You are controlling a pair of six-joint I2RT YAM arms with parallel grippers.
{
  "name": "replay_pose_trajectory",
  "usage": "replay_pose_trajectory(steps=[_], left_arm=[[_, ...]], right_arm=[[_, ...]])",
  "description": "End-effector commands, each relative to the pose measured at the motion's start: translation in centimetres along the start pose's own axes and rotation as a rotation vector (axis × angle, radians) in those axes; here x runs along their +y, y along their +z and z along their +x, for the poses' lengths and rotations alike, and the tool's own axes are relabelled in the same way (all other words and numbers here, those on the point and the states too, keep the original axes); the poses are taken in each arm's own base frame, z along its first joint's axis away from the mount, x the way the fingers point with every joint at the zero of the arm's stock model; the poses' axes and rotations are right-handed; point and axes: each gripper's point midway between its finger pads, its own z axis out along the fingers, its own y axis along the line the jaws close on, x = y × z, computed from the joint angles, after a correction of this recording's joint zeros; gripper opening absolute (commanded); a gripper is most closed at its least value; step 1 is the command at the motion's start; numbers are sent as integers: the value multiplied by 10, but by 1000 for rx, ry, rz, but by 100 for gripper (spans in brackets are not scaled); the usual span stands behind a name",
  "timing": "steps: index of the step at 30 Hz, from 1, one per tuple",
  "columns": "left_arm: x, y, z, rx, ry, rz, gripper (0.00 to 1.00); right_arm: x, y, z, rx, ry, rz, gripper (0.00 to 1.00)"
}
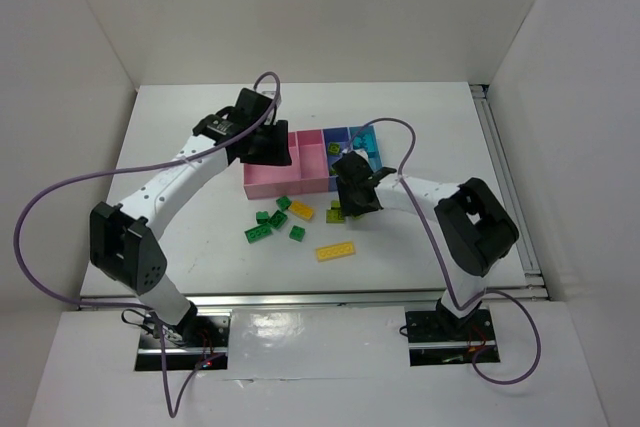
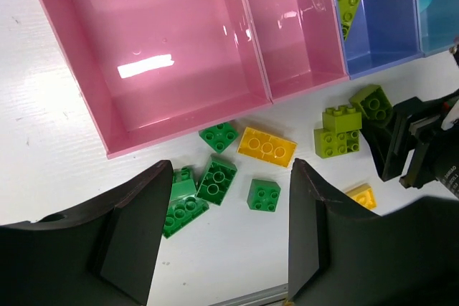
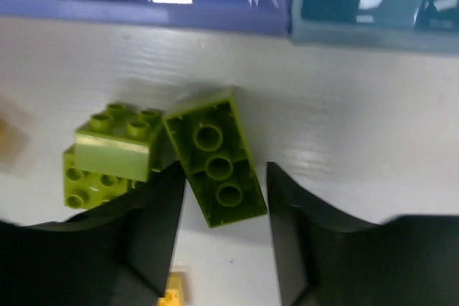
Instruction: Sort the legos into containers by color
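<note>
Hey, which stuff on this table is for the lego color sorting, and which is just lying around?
For the job: dark green bricks, lime bricks, yellow bricks, pink compartments, purple-blue compartment, light blue compartment.
Just there: purple cables, white enclosure walls.

Bright overhead light, soft wrist blur

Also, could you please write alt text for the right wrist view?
The right claw straddles an upside-down lime green brick lying on the white table; whether it grips is unclear. A lime green stack sits beside it, and the purple-blue compartment and light blue compartment run across the top.
</note>
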Motion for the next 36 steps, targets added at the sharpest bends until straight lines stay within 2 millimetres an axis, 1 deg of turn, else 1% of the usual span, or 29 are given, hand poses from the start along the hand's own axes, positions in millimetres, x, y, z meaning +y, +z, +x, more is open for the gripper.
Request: replay_pose_trajectory(steps=[1,2,3,4,5,7,8,9,10,12,13,15,16,17,18,19,20,21,22,23,24,25,27,28,29,30,32,33,36], left_arm=[[-9,-2,-13,-35,1,39,68],[-9,-2,-13,-35,10,39,68],[-10,1,-11,-23,11,45,68],[-6,1,-12,-25,4,39,68],[-6,1,-12,-25,4,39,68],[-5,3,-9,-16,4,36,68],[-2,3,-10,-18,-3,31,68],[0,5,-7,-8,7,27,68],[0,5,-7,-8,7,27,66],[3,7,0,14,34,20,66],[7,11,12,56,36,6,65],[17,16,21,72,48,-37,65],[24,15,34,99,50,-58,63],[26,15,42,114,51,-62,62],[32,16,48,128,45,-72,62],[35,16,55,141,46,-76,62],[39,16,69,166,37,-86,62],[41,18,77,186,28,-93,62],[43,17,83,194,28,-96,62],[46,20,97,232,29,-97,62],[48,16,104,243,18,-102,66],[50,15,110,253,18,-106,68],[55,14,126,281,8,-117,77],[54,11,128,274,17,-119,88],[55,12,131,275,17,-120,92],[58,11,138,285,18,-123,96],[60,16,137,268,19,-131,97],[58,19,144,275,30,-128,97],[63,30,149,271,55,-158,96]], right_arm=[[12,-2,-37,-98,23,-53,53],[13,-4,-37,-104,25,-66,49],[13,-9,-38,-115,38,-71,40],[10,-11,-34,-103,35,-66,37],[10,-21,-38,-121,40,-74,35],[7,-34,-38,-133,35,-67,34],[2,-41,-31,-123,22,-43,34],[4,-49,-32,-143,21,-57,34],[1,-71,-44,-201,28,-71,34],[-3,-87,-51,-250,43,-82,34],[-7,-100,-56,-285,54,-81,34],[-10,-110,-74,-326,84,-70,34],[-7,-109,-80,-326,84,-70,34],[-6,-112,-97,-349,102,-72,34],[-5,-109,-104,-360,72,-57,34],[-4,-94,-106,-336,52,-26,34],[-7,-89,-114,-337,49,-4,35],[-8,-90,-134,-367,46,1,35],[-1,-74,-137,-347,25,-2,35],[-1,-69,-145,-349,22,-8,35],[5,-72,-161,-375,21,-16,35],[5,-54,-162,-345,20,-8,35],[2,-50,-185,-360,55,0,36],[-4,-44,-187,-342,71,15,39],[-1,-32,-187,-326,80,19,45],[-3,-29,-190,-319,86,18,64],[1,-36,-201,-347,93,-1,78],[1,-36,-203,-355,95,-4,83],[-1,-53,-210,-395,129,-13,84]])
